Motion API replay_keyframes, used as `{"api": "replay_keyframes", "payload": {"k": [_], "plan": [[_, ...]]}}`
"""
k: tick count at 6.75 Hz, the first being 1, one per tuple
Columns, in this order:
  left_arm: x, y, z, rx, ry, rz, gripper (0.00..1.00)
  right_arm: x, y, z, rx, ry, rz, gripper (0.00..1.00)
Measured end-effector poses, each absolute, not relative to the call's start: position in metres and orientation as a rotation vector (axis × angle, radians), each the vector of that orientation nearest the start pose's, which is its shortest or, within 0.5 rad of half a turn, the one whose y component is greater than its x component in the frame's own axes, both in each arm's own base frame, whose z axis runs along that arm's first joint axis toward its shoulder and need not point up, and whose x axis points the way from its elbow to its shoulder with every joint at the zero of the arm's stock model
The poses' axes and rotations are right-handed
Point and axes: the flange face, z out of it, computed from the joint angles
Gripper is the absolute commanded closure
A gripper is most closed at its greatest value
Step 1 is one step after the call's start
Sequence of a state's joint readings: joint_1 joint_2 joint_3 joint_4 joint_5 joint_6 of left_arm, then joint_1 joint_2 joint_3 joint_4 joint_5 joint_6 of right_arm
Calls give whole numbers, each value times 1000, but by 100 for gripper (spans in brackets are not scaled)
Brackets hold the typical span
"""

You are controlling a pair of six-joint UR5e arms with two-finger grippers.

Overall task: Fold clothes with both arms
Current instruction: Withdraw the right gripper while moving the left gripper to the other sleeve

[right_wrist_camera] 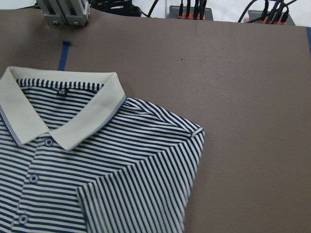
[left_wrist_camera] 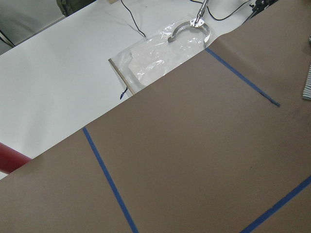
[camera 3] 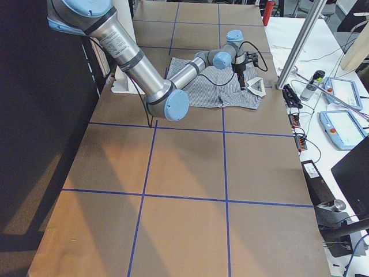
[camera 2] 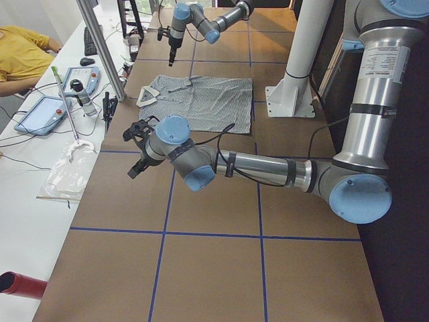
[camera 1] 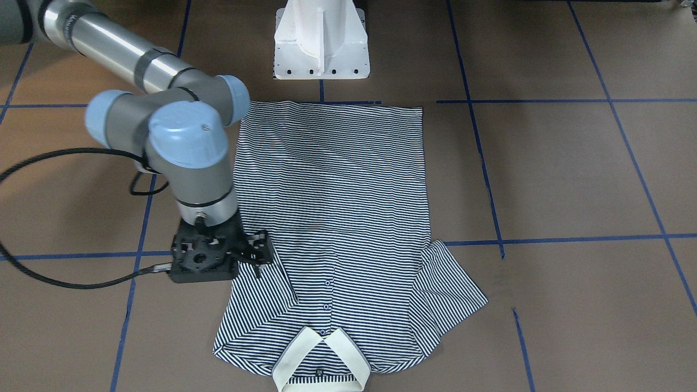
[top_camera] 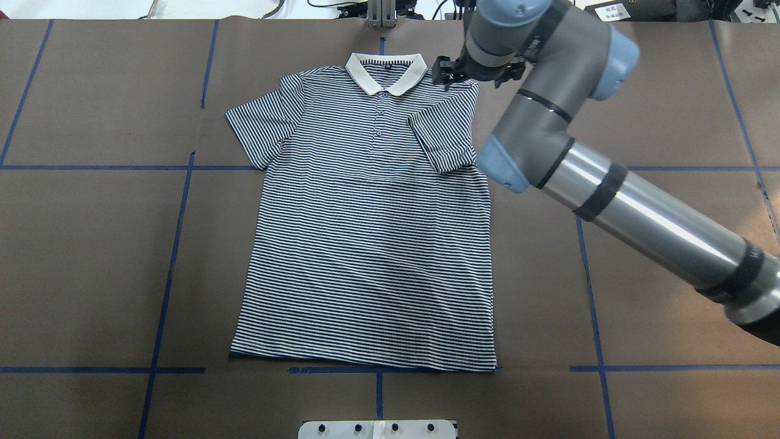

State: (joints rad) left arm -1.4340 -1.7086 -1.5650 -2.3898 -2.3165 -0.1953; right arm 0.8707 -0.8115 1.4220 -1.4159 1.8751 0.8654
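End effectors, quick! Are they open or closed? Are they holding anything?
Left end effector: open, holding nothing.
Right end effector: open, holding nothing; it is near the polo shirt at its shoulder.

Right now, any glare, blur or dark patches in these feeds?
Front-facing: bright glare streak on the right arm tube, cable looks soft, shirt stripes crisp. Overhead: same glare on the tube. Right wrist: stripes go soft toward the bottom edge. Exterior right: view's left side in deep shadow. Left wrist: white bench bright, near washed out.
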Motion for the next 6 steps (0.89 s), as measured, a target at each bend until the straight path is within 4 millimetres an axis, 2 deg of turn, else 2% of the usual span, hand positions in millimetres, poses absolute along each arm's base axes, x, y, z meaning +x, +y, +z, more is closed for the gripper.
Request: {"api": "replay_keyframes", "payload": {"k": [1,3,4,5,6], "plan": [[53,-573,478,754,888,300,0,-344,-642,284,337,-746,-61,0],[143,-585,438,629,1020,163,20,-239,-643,368,340,-777,-210,0],[187,-599,421,581,1038,56,29,-206,-637,397,342,-807,-240,0],[240,-620,406,536,1043,-69,29,-184,-631,416,341,-829,-249,0],[287,-639,400,522,1019,-156,29,-176,-627,423,340,-837,-248,0]]}}
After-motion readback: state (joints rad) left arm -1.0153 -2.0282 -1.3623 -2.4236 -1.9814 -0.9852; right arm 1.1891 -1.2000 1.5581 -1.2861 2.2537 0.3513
